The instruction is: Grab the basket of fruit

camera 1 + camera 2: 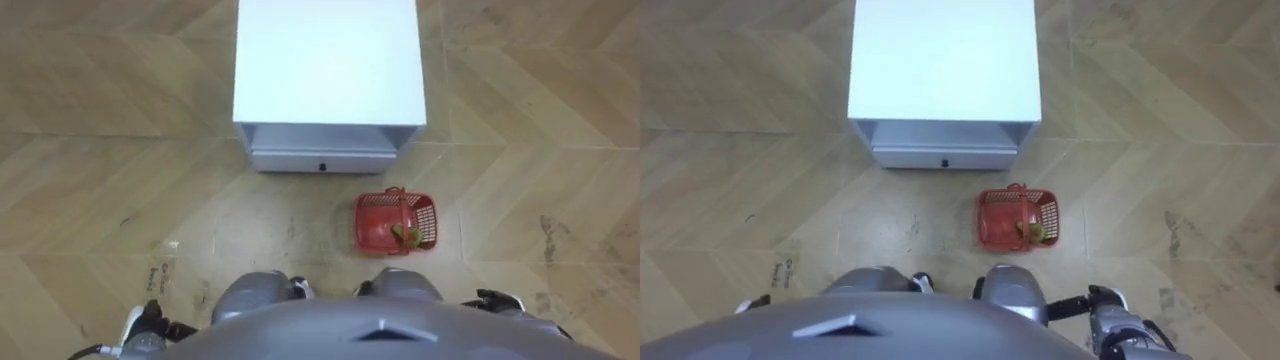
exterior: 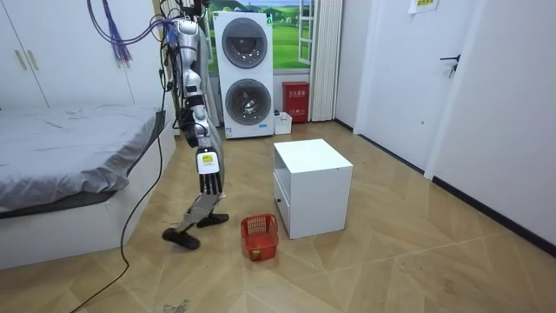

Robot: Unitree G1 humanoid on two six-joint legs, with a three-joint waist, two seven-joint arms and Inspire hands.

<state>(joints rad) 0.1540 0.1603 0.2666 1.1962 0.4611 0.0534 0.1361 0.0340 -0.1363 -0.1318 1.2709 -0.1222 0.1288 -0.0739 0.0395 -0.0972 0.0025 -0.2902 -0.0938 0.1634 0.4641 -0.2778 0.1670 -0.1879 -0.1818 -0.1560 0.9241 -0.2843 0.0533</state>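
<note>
One light, stiff plastic fruit basket (image 1: 395, 220) just before the cabinet (image 1: 328, 60). Hook its top handle (image 1: 396, 196). Right hand (image 2: 207, 181) slack and empty; left hand (image 1: 145, 330): can't tell.

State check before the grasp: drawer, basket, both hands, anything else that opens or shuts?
drawer: shut.
fruit basket: upright on the floor, not held, fruit inside.
right hand: open, hanging at the robot's side, apart from the basket.
left hand: low at the robot's side, apart from the basket.
washer doors: both shut.
</note>
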